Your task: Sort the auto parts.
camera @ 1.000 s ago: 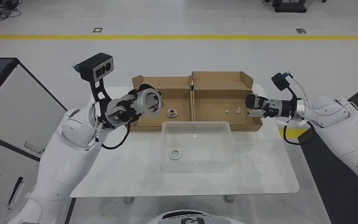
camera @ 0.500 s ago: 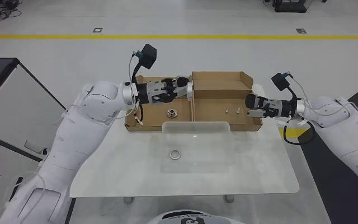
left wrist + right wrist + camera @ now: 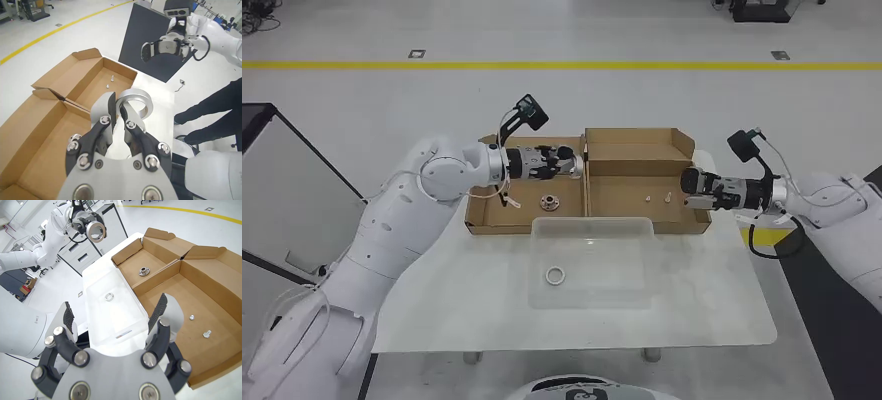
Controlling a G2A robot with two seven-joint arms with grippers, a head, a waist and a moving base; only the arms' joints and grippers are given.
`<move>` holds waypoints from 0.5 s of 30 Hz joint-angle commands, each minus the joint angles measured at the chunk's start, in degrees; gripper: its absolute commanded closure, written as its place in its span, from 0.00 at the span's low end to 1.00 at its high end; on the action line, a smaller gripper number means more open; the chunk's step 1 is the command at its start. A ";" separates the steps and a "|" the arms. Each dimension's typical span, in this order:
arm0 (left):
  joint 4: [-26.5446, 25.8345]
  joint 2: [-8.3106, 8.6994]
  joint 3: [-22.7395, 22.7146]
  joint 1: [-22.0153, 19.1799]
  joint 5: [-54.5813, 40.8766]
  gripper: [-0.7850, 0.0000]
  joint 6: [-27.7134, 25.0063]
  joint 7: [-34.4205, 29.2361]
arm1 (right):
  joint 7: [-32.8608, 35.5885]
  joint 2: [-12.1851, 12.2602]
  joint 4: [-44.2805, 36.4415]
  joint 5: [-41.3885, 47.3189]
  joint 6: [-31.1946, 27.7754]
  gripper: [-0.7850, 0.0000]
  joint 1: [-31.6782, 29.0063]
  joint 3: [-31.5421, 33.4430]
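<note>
My left gripper [image 3: 118, 109] is shut on the rim of a large metal ring [image 3: 135, 103]. In the top view the left gripper [image 3: 560, 161] holds the ring [image 3: 570, 160] above the left cardboard box [image 3: 492, 205], close to the wall shared with the right cardboard box [image 3: 627, 210]. A flanged hub [image 3: 549, 202] lies in the left box. Two small bolts [image 3: 667, 195] lie in the right box. A small ring [image 3: 556, 274] sits in the clear tray [image 3: 637, 285]. My right gripper [image 3: 687, 187] stands open at the right box's outer end, nothing between its fingers [image 3: 160, 311].
The clear tray sits on the white table [image 3: 712, 300] just in front of the two boxes. Raised cardboard flaps [image 3: 632, 136] line the boxes' far side. A light grey panel [image 3: 282, 190] stands left of the table.
My left arm has swung from the table's left side out over the left box toward the shared wall, carrying the large ring. The right arm has kept still.
</note>
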 commanded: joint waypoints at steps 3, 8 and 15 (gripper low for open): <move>5.18 -1.43 3.22 -3.78 5.24 1.00 1.92 0.79 | 0.00 0.00 0.00 0.00 0.00 0.00 0.00 0.00; 10.50 -3.02 6.00 -6.78 7.77 1.00 3.44 1.44 | 0.00 0.00 0.00 0.00 0.00 0.00 0.00 0.00; 17.50 -5.29 9.33 -9.37 8.55 1.00 7.51 -0.08 | 0.00 0.00 0.00 0.00 0.00 0.00 0.00 0.00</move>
